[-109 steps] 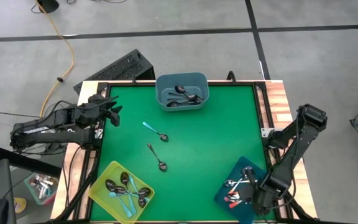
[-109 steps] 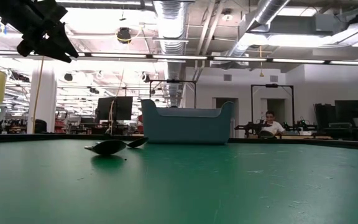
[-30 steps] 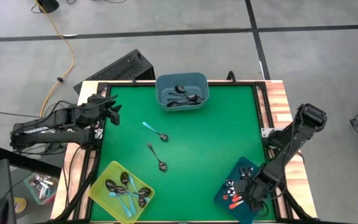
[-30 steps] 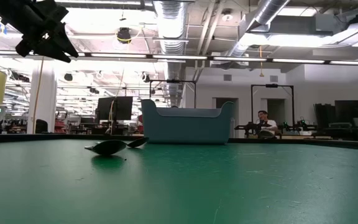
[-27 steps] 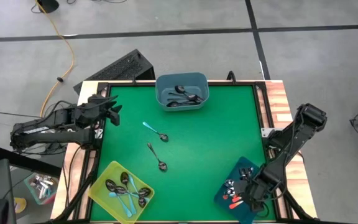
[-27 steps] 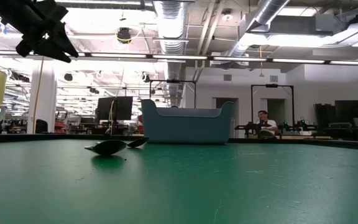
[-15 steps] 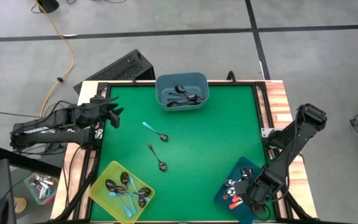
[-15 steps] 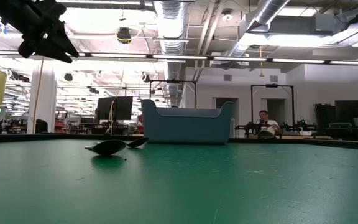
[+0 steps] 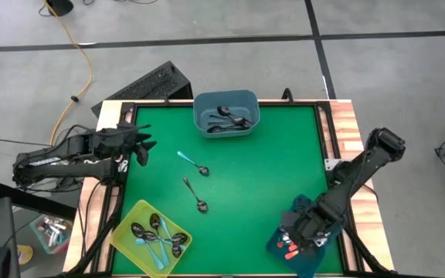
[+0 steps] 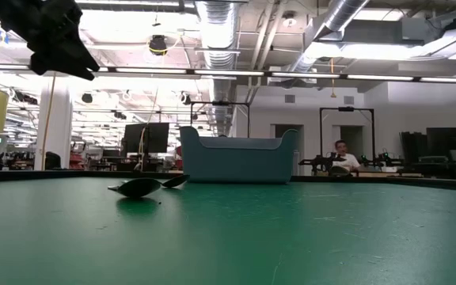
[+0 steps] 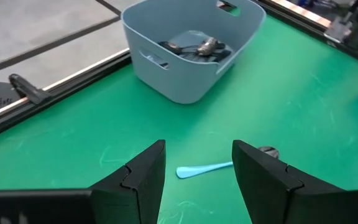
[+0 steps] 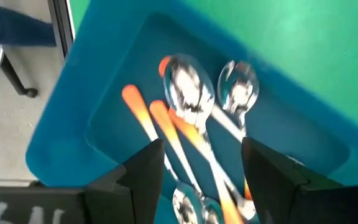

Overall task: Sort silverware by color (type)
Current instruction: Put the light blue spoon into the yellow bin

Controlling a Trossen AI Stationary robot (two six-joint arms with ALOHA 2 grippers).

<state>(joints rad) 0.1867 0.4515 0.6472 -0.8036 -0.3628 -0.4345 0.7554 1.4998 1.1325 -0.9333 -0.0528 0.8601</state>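
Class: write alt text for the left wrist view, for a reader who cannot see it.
The left claw, open and empty, hovers over a light-blue-handled spoon lying on the green table. Beyond it stands a grey-blue bin holding dark metal spoons.

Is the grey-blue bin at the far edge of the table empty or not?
Not empty. The grey-blue bin holds several dark metal spoons, lying together on its bottom.
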